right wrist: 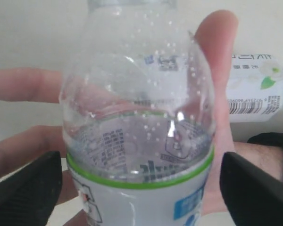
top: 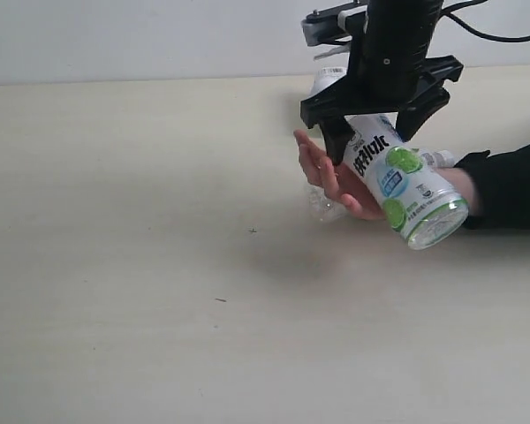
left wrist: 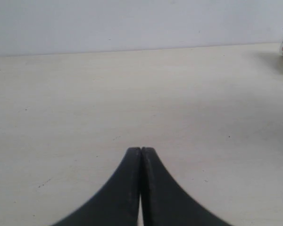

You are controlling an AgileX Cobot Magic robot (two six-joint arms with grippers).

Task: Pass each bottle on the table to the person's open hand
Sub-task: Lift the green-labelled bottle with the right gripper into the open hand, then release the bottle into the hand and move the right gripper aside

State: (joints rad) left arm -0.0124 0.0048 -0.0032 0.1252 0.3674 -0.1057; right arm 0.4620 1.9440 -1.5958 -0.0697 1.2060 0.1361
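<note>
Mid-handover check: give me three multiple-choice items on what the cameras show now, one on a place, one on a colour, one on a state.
1. Where is the green-labelled bottle? A on a shelf; B over the person's hand, between the fingers of the right gripper; C in a box.
2. The person's sleeve is: A white; B red; C black.
3. The left gripper is: A shut and empty; B wide open; C holding a cap.
Answers: B, the exterior view shows it tilted above the palm; C, the cloth on the forearm is black; A, its wrist view shows the fingers pressed together with nothing between.
</note>
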